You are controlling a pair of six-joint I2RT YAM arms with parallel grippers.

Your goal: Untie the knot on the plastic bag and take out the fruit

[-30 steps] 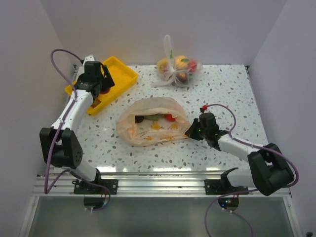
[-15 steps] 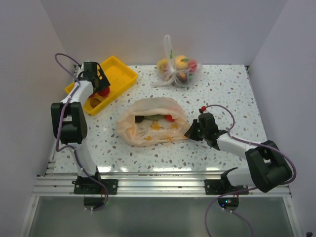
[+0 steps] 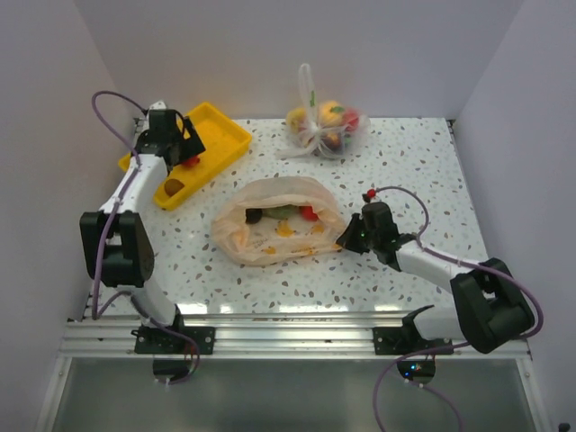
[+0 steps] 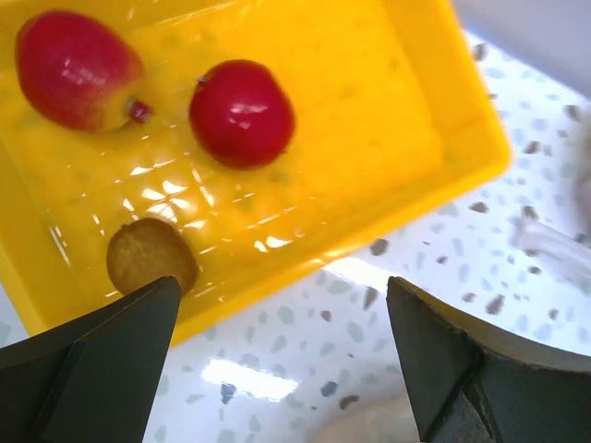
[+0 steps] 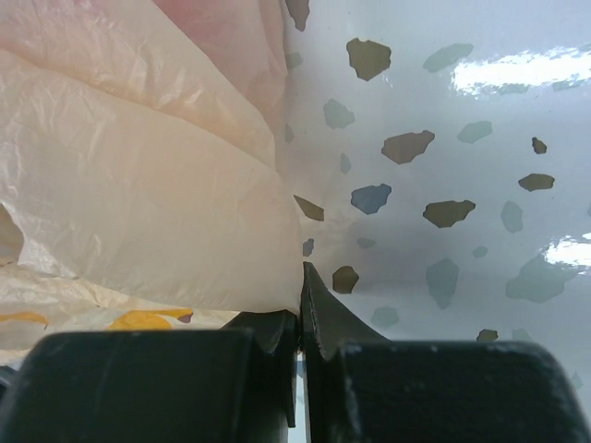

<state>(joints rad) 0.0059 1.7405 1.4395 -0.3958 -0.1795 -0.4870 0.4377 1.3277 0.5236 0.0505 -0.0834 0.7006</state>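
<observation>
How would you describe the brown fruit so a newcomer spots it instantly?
Find the yellow tray at the far left of the table. Of the three fruits in it, the brown fruit lies alone at the end nearest the arms. It is the smallest, dull and rough, while the two red fruits are glossy.

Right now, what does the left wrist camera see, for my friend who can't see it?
A bright yellow plastic tray holds two round red fruits and one small brown fruit. The dark left gripper hangs open over the tray's edge and the white speckled table.
</observation>
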